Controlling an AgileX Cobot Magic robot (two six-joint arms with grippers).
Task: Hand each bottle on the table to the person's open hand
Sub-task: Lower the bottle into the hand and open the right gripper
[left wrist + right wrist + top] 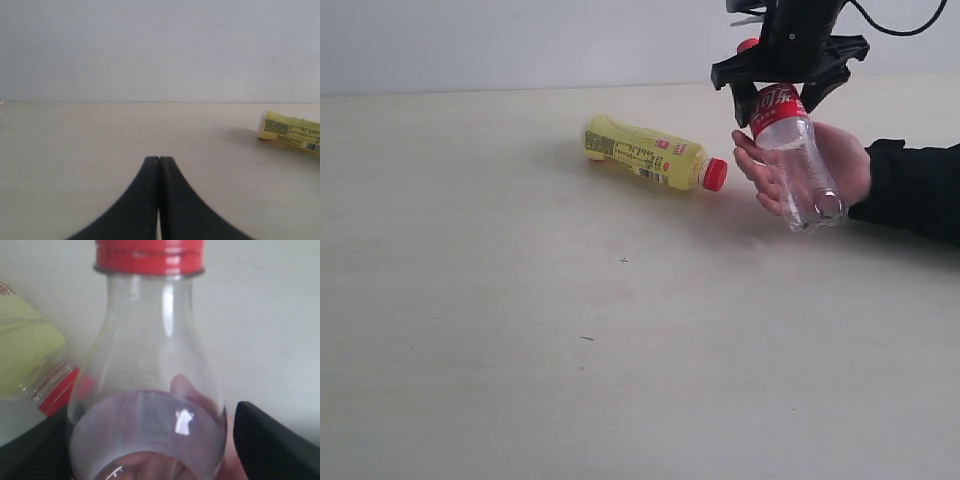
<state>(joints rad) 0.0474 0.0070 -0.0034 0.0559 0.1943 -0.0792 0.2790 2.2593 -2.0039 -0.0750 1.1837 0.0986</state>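
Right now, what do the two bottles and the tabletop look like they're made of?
Clear bottle: thin transparent plastic, glossy; the person's hand shows through it. Yellow bottle: likely plastic too, with a printed yellow wrap and red cap. Table: pale matte surface with faint grain, wood or laminate; can't tell which.

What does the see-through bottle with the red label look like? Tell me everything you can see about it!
The clear bottle is see-through plastic with a red cap and a red label with white letters. It looks empty. It leans with its cap end up and its bottom resting in the person's open hand. The right gripper sits around its label end with the jaws spread wide, and a gap shows on one side.
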